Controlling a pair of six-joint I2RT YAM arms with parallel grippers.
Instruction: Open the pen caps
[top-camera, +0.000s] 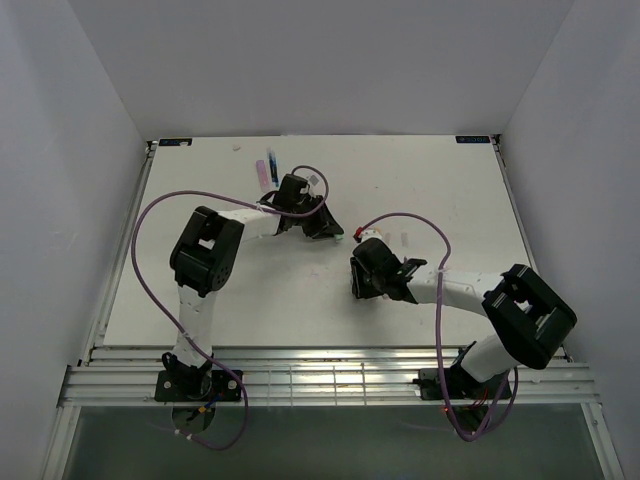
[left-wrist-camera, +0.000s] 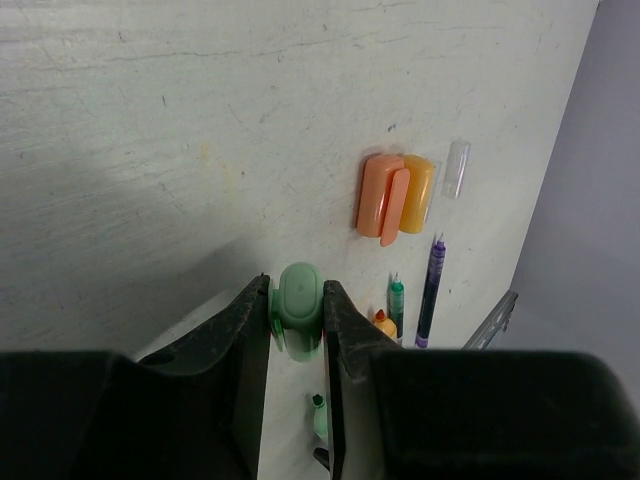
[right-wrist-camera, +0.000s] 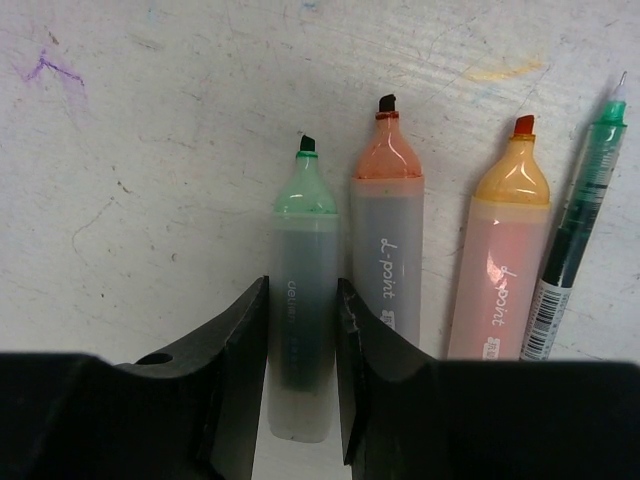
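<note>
Cap (left-wrist-camera: 298, 290): pale mint green, stubby, rounded at the end; pinched between the jaws of the left gripper (left-wrist-camera: 297, 310).
Mint marker (right-wrist-camera: 305, 215): uncapped, dark chisel tip exposed, frosted barrel; clamped at the barrel by the right gripper (right-wrist-camera: 302, 310).
Neighbouring markers: an orange marker (right-wrist-camera: 386, 230) and a yellow-tipped marker (right-wrist-camera: 508, 250) are lined up just beside it, both uncapped; a thin green pen (right-wrist-camera: 585, 215) is set beyond them.
Loose caps: an orange cap (left-wrist-camera: 380, 197) and a yellow cap (left-wrist-camera: 418, 190) are seen touching side by side on the white table (left-wrist-camera: 150, 120), a clear cap (left-wrist-camera: 456, 168) just beside them.
</note>
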